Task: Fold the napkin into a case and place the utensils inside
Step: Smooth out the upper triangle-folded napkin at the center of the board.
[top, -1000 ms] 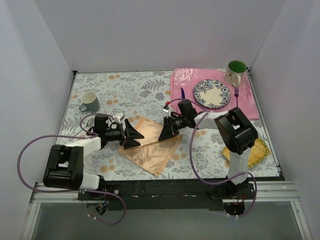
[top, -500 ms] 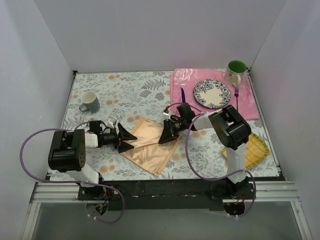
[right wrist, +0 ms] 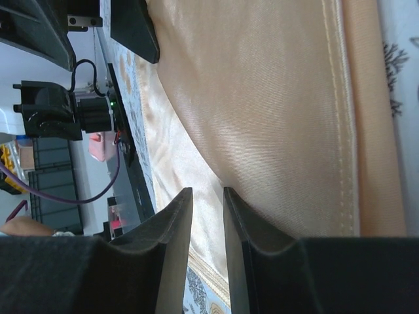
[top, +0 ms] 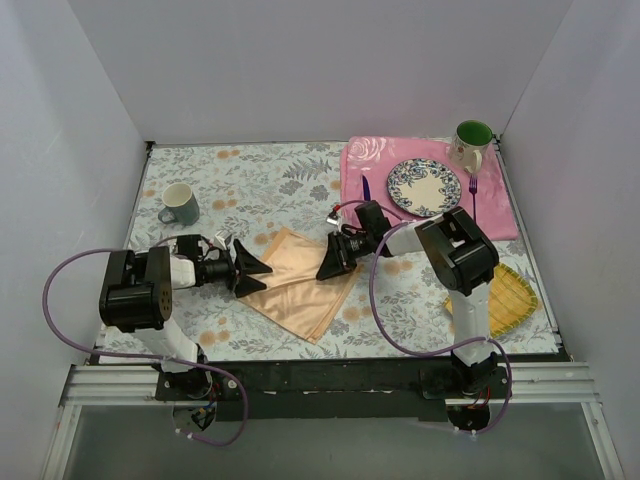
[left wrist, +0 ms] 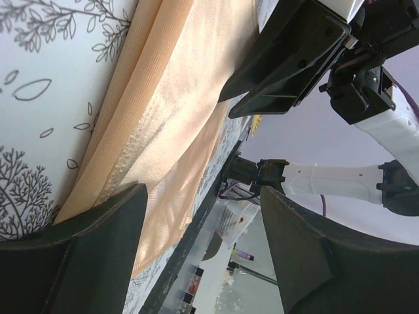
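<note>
The napkin lies near the middle of the table, between the 2 arms. It is doubled over, with an upper layer set askew on a lower one, so it is not yet a case. From the left wrist its layered left edge runs up between the fingers.

The left gripper sits low at that left corner with its jaws spread wide, straddling the edge and holding nothing. The right gripper is tipped down onto the napkin's upper right edge. Its jaws stand only a narrow slit apart, and a crease in the cloth leads toward the gap. I see no cloth clamped, so I judge it open but close to a pinch.

Over the last second the left arm has come down and moved left. Its gripper has stayed near the napkin's left corner, while the right gripper has barely shifted. The napkin's outline looks slightly drawn in. That reads as lining up for the next fold, with both ends about to be taken.

The knife and fork lie untouched on the placemat, on either side of the plate, well apart from the napkin.
</note>
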